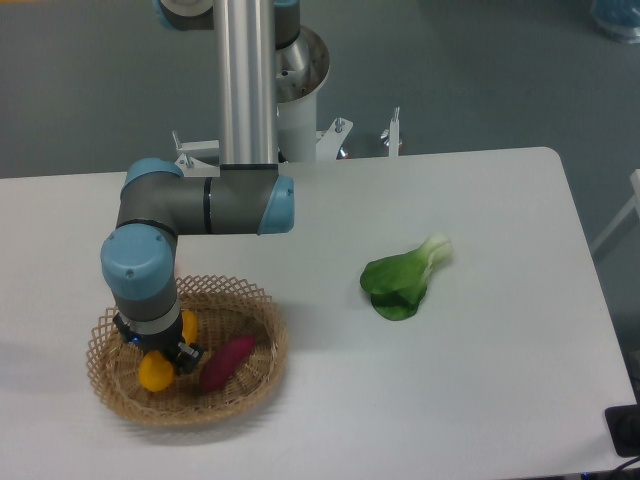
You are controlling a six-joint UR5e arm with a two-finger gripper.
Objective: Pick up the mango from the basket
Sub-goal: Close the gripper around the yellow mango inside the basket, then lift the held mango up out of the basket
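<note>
Down at the 8 o'clock corner of the white table (480,380) sits the basket (262,372), a tan woven oval with a lattice rim. The arm (200,205) bends over it from 12 o'clock, and its wrist drops straight into the basket's left half, so the gripper (160,352) is mostly hidden beneath the wrist; whether its fingers are parted or clamped cannot be told from this view. Yellow-orange fruit shows on both sides of the gripper: a rounded piece at its 6 o'clock and a sliver at its 2 o'clock, together read here as the mango (154,373), touching or just beside the gripper. At the mango's 3 o'clock lies a purple-red sweet potato (227,362), tilted. Well apart, toward 3 o'clock from the basket, a bok choy (402,280) lies on the table.
</note>
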